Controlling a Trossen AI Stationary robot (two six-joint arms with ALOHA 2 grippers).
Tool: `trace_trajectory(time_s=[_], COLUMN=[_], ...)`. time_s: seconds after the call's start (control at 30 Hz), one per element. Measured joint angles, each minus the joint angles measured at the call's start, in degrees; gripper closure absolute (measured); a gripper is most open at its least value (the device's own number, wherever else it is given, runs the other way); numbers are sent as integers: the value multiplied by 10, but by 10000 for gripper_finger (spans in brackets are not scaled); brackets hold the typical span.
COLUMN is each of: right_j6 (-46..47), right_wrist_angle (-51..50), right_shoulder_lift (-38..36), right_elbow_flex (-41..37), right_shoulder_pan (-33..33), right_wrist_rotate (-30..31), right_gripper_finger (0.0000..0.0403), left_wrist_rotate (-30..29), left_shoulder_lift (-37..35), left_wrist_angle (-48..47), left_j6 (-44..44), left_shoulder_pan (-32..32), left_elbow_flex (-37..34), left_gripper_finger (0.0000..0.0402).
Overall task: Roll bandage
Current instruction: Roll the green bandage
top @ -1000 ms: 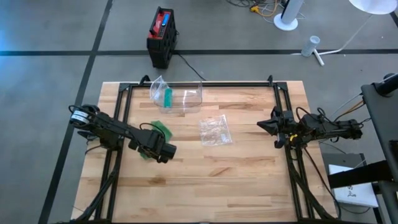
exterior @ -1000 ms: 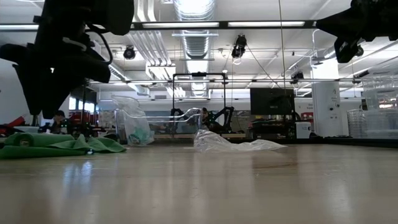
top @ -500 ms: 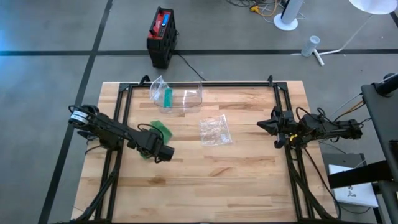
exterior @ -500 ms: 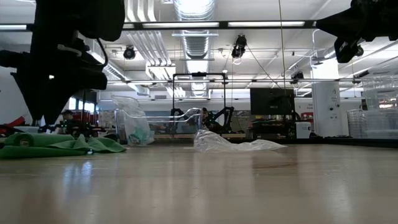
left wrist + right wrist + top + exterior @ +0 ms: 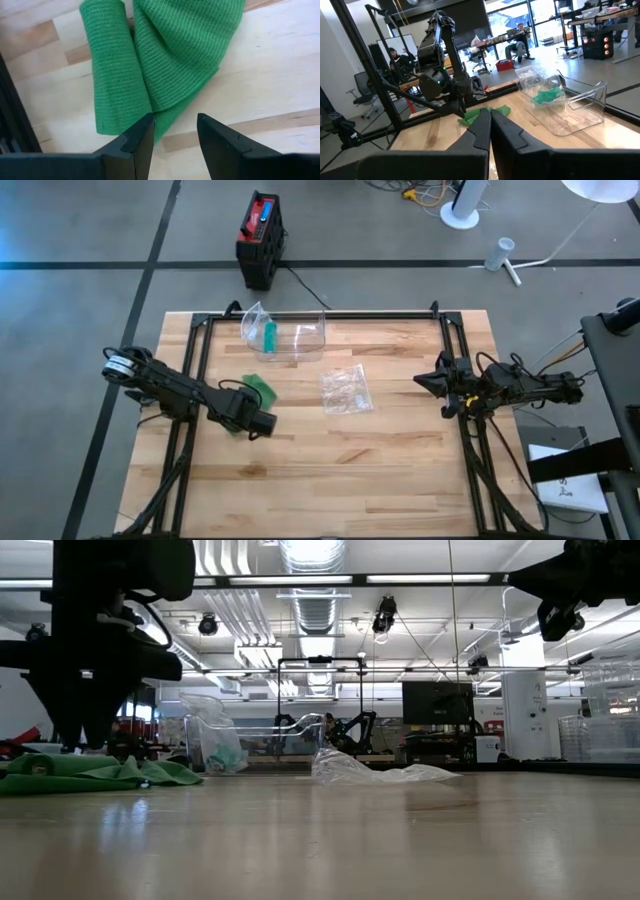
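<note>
Slightly back from its earlier spot, the left pincer [image 5: 172, 142] hovered half spread, holding nothing, the green bandage [image 5: 160, 55] loose on the counter [image 5: 280, 65] just ahead. Closing there might snag one layer and drag it unrolled. Right pincer [image 5: 489, 131], pressed together, waited far off.

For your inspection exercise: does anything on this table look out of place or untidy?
Yes. The green bandage lies loose and partly unrolled on the wooden table, folded over itself rather than wound tight. The left claw hovers open just above its edge, not gripping it. Nothing looks spilled or damaged.
</note>
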Motion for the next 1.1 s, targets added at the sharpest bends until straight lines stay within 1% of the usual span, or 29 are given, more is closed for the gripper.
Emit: trace_trajectory(time_s=[0.37,0.5,0.6,0.7,0.9,1.1], right_j6=[0,0,0,0,0,0], right_wrist_angle=[0,0,0,0,0,0], right_shoulder_lift=[0,0,0,0,0,0], right_elbow_flex=[0,0,0,0,0,0], right_shoulder_pan=[0,0,0,0,0,0], right_wrist_rotate=[0,0,0,0,0,0], right_gripper_finger=[399,402,400,400,401,402], left_wrist_rotate=[7,10,10,10,10,10], left_shoulder_lift=[0,6,21,27,27,33], left_wrist_angle=[10,44,28,-7,-71,-63], left_j6=[15,17,19,14,-33,-61], left_shoulder_pan=[0,-5,-12,-12,-10,-9], left_elbow_flex=[2,11,18,24,23,-10], left_gripper_finger=[260,260,260,260,260,257])
